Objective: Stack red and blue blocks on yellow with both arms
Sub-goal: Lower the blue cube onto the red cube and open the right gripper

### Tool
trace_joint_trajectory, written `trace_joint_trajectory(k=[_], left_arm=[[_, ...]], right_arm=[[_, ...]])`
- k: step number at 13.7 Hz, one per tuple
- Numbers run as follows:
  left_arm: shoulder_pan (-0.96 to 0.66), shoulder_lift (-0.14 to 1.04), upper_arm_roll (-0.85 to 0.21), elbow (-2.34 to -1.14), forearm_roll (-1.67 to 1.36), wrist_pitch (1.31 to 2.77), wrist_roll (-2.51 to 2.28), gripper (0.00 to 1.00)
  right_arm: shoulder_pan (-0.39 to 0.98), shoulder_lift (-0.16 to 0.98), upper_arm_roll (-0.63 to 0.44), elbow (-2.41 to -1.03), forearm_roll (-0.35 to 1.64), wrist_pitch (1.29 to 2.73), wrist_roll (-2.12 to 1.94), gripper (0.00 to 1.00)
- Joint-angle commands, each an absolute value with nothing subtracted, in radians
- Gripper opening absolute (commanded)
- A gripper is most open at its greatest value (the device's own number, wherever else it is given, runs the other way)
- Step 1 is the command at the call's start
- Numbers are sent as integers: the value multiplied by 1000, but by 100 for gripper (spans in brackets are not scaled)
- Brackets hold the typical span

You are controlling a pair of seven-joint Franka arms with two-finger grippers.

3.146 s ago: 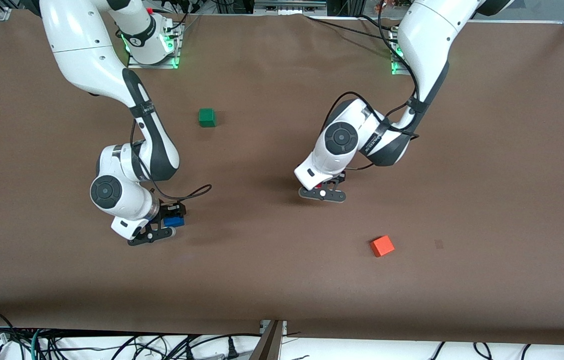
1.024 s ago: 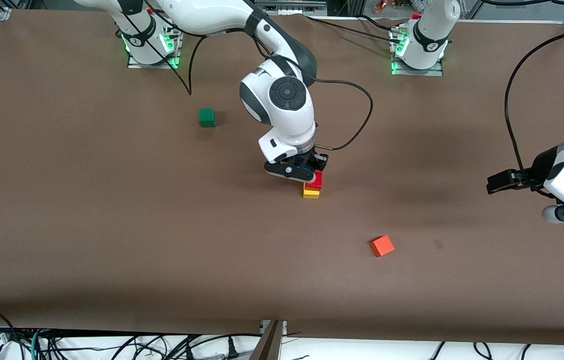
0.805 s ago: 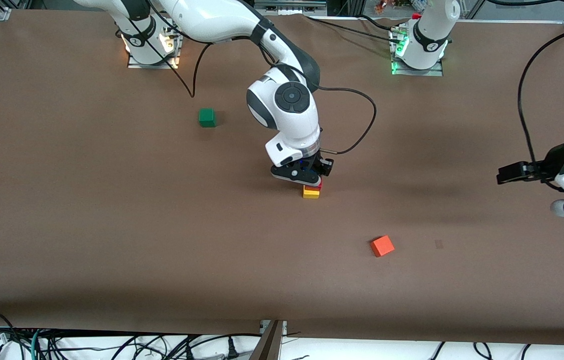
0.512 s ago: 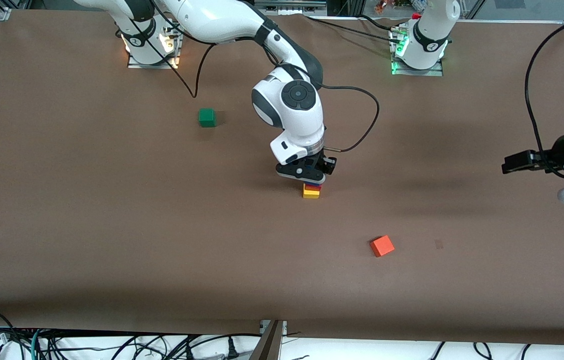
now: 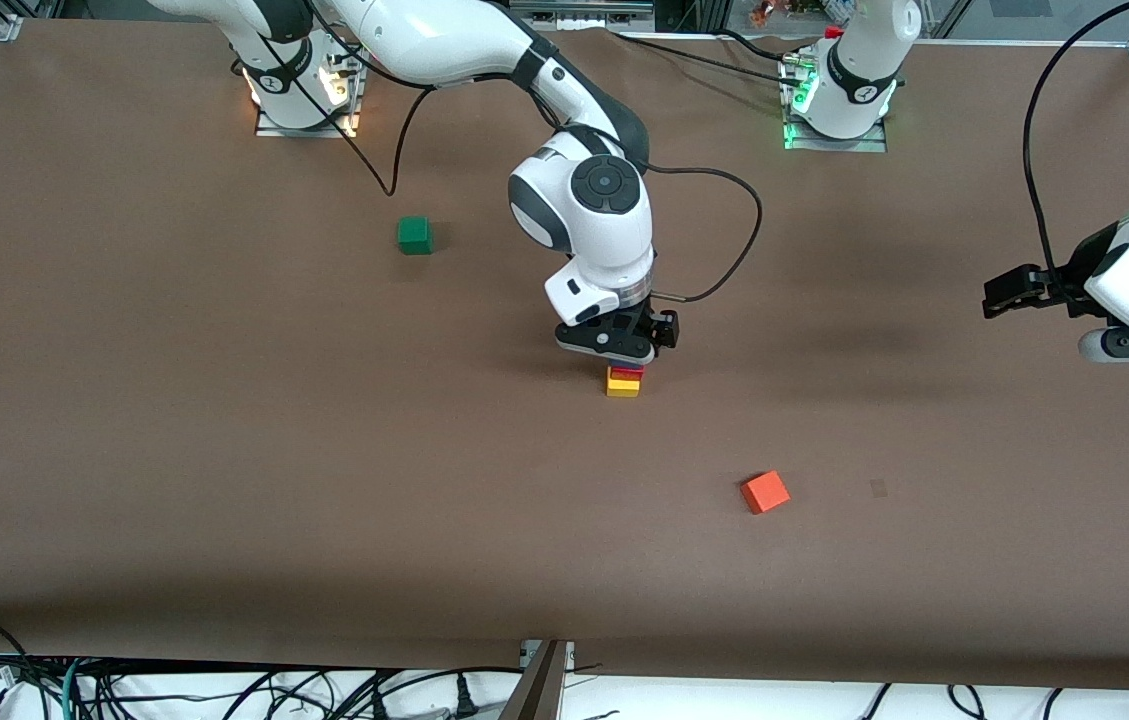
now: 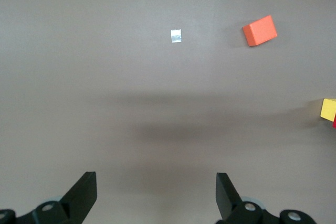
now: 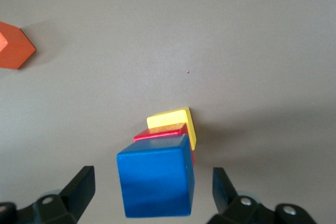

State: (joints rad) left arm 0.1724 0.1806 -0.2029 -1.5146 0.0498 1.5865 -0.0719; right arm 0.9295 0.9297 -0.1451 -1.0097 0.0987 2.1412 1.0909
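Nearest the front edge of the tabletop lies the orange cube, loose and no part of the stack. Farther in, about mid-tabletop, the yellow cube sits as the base, with the red block on it and the blue block on top, so the tower looks complete. The right gripper hangs directly over it, its fingers spread wide and clear of the blue faces, a released grasp that lets the stack stand alone. The left gripper waits near the left arm's end of the tabletop, fingers parted and empty, out of the way. Farthest in sits the green cube, unused.
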Motion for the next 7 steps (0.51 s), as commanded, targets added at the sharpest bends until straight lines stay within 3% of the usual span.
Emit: trace_joint_trajectory(k=[1, 7], left_arm=[[181, 166, -202, -1534, 28, 1603, -60, 100], [190, 170, -202, -1506, 35, 1598, -52, 100]], right_arm=[[902, 916, -152, -969, 86, 2047, 1094, 100], [654, 646, -146, -1027, 158, 1745, 800, 100]])
